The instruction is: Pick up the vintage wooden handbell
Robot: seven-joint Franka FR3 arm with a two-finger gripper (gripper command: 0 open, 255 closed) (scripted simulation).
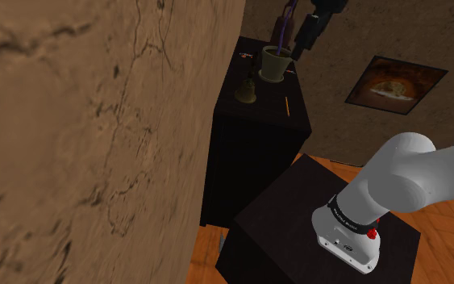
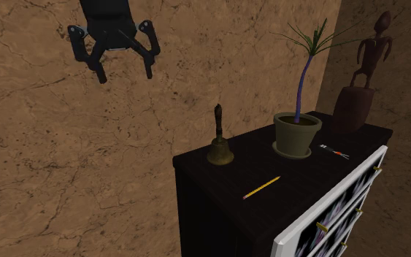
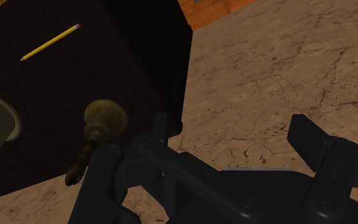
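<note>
The handbell is a brass-coloured bell with a dark wooden handle. It stands upright near the edge of the dark cabinet top. In the shoulder view the handbell stands in front of the pot. My gripper hangs open high above the cabinet, off its edge, to the second exterior view's left of the bell, with nothing between its fingers. In the wrist view the bell lies just beside one finger of the gripper, its handle pointing towards the camera.
A potted plant, a yellow pencil, a small pen and a dark figurine share the cabinet top. A brown stone-textured wall stands behind. My stand sits lower, near the cabinet.
</note>
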